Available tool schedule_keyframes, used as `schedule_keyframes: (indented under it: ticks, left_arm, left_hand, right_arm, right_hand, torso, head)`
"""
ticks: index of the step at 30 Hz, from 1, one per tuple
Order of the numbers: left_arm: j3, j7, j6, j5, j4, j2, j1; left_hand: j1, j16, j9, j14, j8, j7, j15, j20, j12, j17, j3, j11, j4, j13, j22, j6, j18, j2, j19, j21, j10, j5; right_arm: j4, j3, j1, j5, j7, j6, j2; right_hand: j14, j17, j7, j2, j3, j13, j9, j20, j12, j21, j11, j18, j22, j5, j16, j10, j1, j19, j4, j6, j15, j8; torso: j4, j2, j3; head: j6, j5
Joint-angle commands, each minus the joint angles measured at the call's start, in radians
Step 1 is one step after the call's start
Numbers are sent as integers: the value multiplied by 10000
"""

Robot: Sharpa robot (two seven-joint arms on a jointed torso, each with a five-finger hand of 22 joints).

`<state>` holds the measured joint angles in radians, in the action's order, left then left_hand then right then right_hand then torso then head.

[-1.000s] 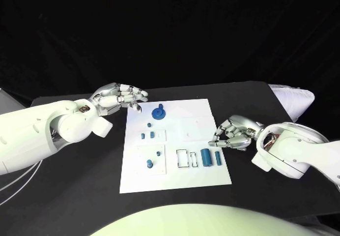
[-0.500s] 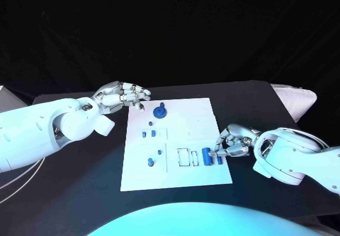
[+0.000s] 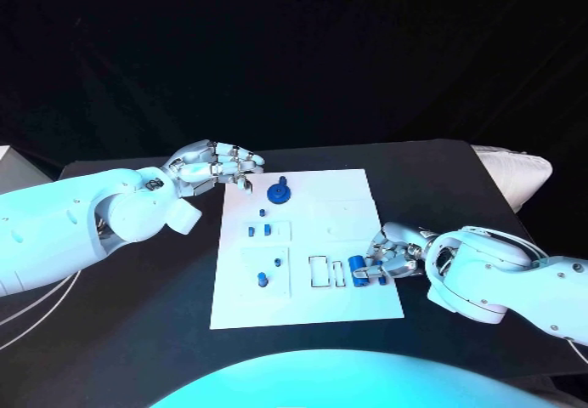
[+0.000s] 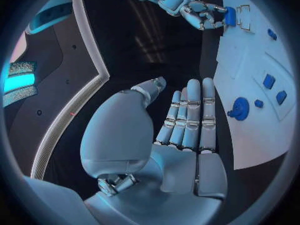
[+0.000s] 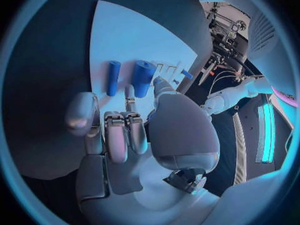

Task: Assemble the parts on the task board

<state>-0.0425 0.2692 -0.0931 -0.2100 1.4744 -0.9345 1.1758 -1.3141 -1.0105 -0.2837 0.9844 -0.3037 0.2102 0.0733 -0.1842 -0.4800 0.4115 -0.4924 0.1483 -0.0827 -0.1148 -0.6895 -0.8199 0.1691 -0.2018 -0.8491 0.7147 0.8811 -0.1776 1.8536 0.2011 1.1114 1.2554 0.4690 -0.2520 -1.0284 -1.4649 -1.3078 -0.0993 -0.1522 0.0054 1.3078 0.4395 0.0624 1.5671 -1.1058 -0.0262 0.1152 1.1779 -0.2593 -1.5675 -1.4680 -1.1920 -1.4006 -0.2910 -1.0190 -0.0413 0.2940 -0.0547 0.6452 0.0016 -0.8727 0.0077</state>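
Trouble could start at the right hand (image 3: 394, 252), the silver one at the near right edge of the flat white task board (image 3: 307, 302). Its fingers are curled close around the fat blue cylinder (image 5: 142, 78) that lies on its side there, but I cannot tell if they grip it or just touch it. A thin blue cylinder (image 5: 112, 77) lies just beside the fat one. If the fingers push sideways, the fat one could roll away, or it could bump the thin one off the board's edge. A weak hold could let it slip. The left hand (image 3: 216, 165) hangs over the far left corner, fingers bent, holding nothing, near the round blue knob (image 3: 278, 195). A careless swing there could knock it.
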Motion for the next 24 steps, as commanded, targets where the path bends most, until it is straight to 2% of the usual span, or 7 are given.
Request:
schedule_keyframes:
  ticks: [1, 7, 12, 16, 20, 22, 24]
  left_arm:
    - [3, 34, -182, -92, 44, -3, -3]
    - [3, -18, -210, -94, 63, -25, -3]
    - [3, -11, -164, -80, 79, -44, -3]
    - [3, -11, -148, -68, 85, -54, -3]
    - [3, -14, -143, -59, 93, -61, -3]
    - [3, -16, -141, -56, 97, -67, -3]
    - [3, -16, -137, -54, 101, -74, -3]
  left_hand:
    - [27, 41, -1, 42, 6, 15, 65, 24, -68, 18, 42, 10, -28, 5, 19, 32, 140, 16, -97, -46, -93, -65]
    - [13, 34, -1, 54, 5, 16, 63, 26, -74, 24, 35, 10, -45, 4, 26, 36, 142, 54, -123, -50, -99, -71]
    - [112, 18, 0, 82, 2, 24, 72, 25, -100, 42, 93, 18, -205, -1, 68, 56, 138, 133, -196, -91, -123, -66]
    - [112, 18, 0, 82, 2, 24, 72, 25, -100, 42, 93, 18, -205, -1, 68, 56, 138, 133, -196, -91, -123, -66]
    - [157, 15, -1, 85, -1, 24, 76, 22, -113, 49, 129, 19, -271, -4, 90, 61, 136, 146, -214, -117, -133, -59]
    - [157, 15, -1, 85, -1, 24, 76, 22, -113, 49, 129, 19, -271, -4, 90, 61, 136, 146, -214, -117, -133, -59]
    - [157, 15, -1, 85, -1, 24, 76, 22, -113, 49, 129, 19, -271, -4, 90, 61, 136, 146, -214, -117, -133, -59]
  right_arm:
    - [-79, 0, -56, 366, 328, 45, 116]
    - [-279, -1, -119, 650, 549, -4, 372]
    - [-461, -2, -211, 937, 866, 3, 573]
    - [-548, -2, -288, 1044, 988, 59, 699]
    - [-584, -2, -330, 1079, 1026, 122, 756]
    - [-598, -3, -346, 1080, 1002, 116, 771]
    - [-604, -3, -354, 1048, 968, 75, 773]
  right_hand:
    - [-1059, -2630, -5, 115, -67, 2630, 14, -2, 37, 64, 28, -183, -21, -46, -33, -1028, -23, -7, -14, 57, -7, 9]
    - [-1059, -2630, -6, 147, -173, 2630, 21, 5, 37, 96, 23, -176, -33, -9, -33, -1028, 28, 18, -17, 48, -2, 17]
    - [-1059, -2630, -2, 210, -809, 2630, 54, 20, 37, 139, 22, -163, -13, 208, -33, -1028, 504, 74, -37, 30, 5, 49]
    - [-1059, -2630, 8, 307, -860, 2630, 71, 19, 37, 156, 31, -158, -4, 177, -33, -1028, 276, 93, -3, 17, -1, 71]
    - [-1059, -2630, 20, 424, -862, 2630, 93, 9, 37, 156, 43, -157, 49, -610, -33, -1028, -267, 110, 20, 20, -13, 91]
    - [-1059, -2630, 28, 449, -749, 2630, 85, -1, 37, 154, 53, -157, 84, -1407, -33, -1028, -658, 116, 49, 31, -23, 76]
    - [-1059, -2630, 36, 449, -569, 2630, 66, -6, 37, 141, 63, -160, 115, -1487, -33, -1028, -934, 114, 67, 23, -31, 56]
  torso:
    - [3, 23, -8]
    - [14, 44, -6]
    - [22, 68, 1]
    - [19, 77, -4]
    - [21, 81, -12]
    - [24, 87, -16]
    - [33, 91, -14]
  head:
    - [1, 25]
    - [1, 9]
    - [1, -13]
    - [1, 14]
    - [1, -23]
    - [1, -71]
    - [1, -87]
